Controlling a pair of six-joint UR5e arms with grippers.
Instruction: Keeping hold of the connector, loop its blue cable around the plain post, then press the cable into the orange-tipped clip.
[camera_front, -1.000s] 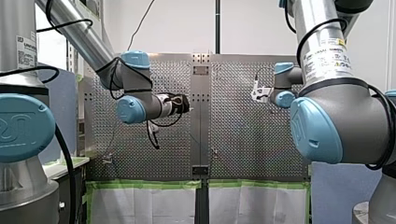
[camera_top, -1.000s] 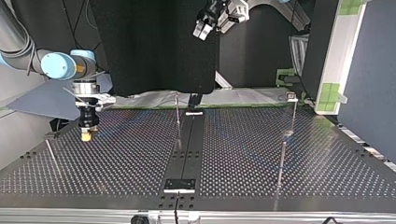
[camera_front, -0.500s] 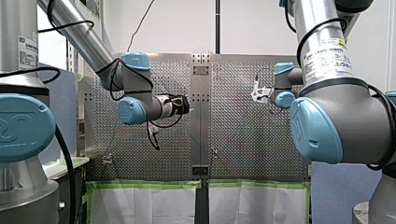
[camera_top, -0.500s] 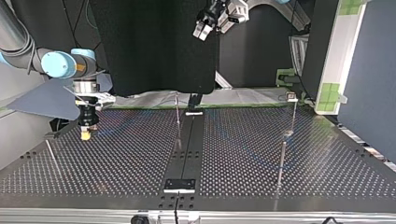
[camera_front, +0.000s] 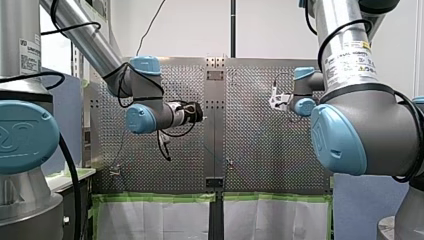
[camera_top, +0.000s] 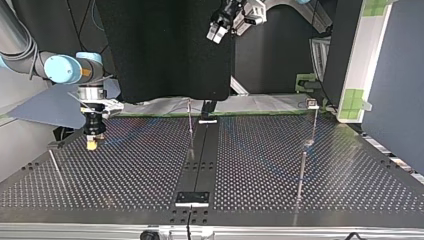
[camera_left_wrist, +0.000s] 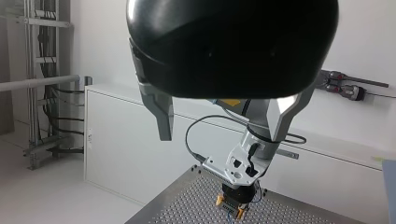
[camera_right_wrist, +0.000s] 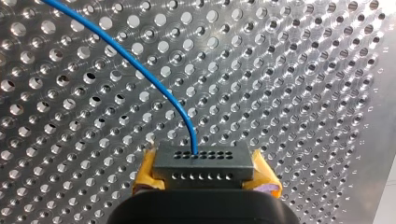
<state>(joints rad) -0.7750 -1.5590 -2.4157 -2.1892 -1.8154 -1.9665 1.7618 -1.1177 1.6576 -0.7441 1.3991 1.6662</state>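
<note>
In the right wrist view my right gripper (camera_right_wrist: 204, 179) is shut on a dark grey connector (camera_right_wrist: 203, 161), which sits between its yellow pads (camera_right_wrist: 145, 175). A blue cable (camera_right_wrist: 140, 70) leaves the connector and curves away over the perforated plate (camera_right_wrist: 289, 93). In the top view my right gripper (camera_top: 91, 144) hangs just above the plate at the left. My left gripper (camera_top: 218, 32) is high up and well clear. Its fingers (camera_left_wrist: 161, 116) stand open with nothing between them in the left wrist view. A thin post (camera_top: 190, 127) stands by the centre strip.
At the top view's right stand two more thin posts, one (camera_top: 314, 122) topped by a small block and one (camera_top: 301, 170) nearer the front. A slanted rod (camera_top: 54, 167) is at the left. A black bar (camera_top: 202, 150) runs down the plate's middle.
My left arm shifted very slightly in the front view. My right gripper and the connector have stayed in place.
</note>
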